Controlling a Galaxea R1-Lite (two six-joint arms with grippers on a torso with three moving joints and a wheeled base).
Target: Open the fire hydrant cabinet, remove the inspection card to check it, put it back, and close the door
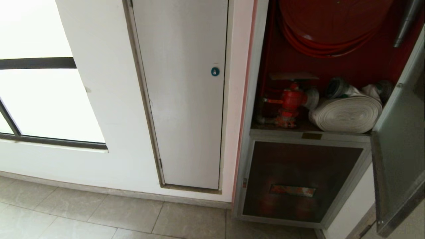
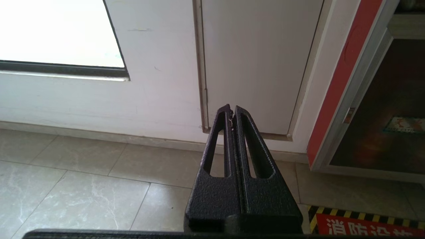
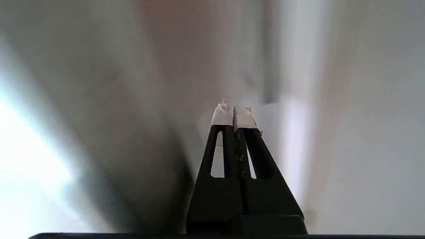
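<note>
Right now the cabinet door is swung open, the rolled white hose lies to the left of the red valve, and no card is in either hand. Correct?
Not quite. In the head view the rolled white hose lies to the right of the red valve, not the left. The rest stands: the cabinet door is swung open, and the left hand and right hand are shut on nothing.

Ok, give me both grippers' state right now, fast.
Left gripper: shut, holding nothing, pointing toward the base of the white wall.
Right gripper: shut, nothing between its taped fingertips.
</note>
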